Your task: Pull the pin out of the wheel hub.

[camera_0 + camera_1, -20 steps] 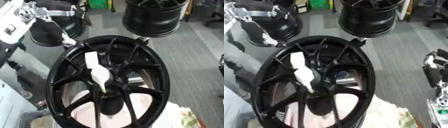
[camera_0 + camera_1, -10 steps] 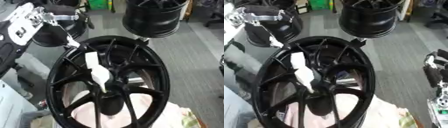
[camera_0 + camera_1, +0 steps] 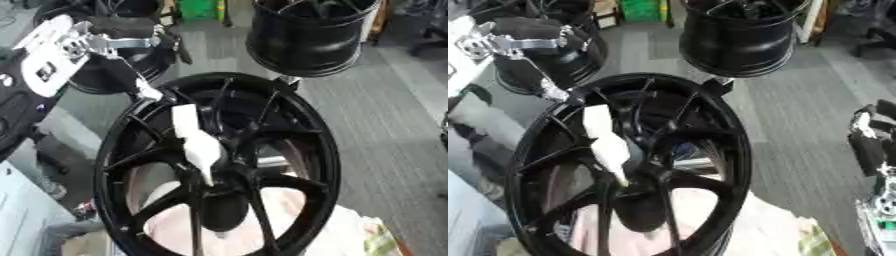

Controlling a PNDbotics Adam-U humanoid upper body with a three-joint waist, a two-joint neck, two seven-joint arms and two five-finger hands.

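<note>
We see the white pin (image 3: 197,142) seated in the center of the black wheel hub (image 3: 219,165), sticking up-left. Left robot hand (image 3: 131,37) hovers upper left, close to pin, fingers open, empty. Right robot hand (image 3: 868,145) at right edge; we can't tell its fingers.

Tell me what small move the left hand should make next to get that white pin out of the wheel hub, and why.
Probably bring the left hand down and right to the white pin. The pin sits in the hub of the black wheel, untouched, and the hand hangs above the wheel's upper-left rim, holding nothing.
</note>
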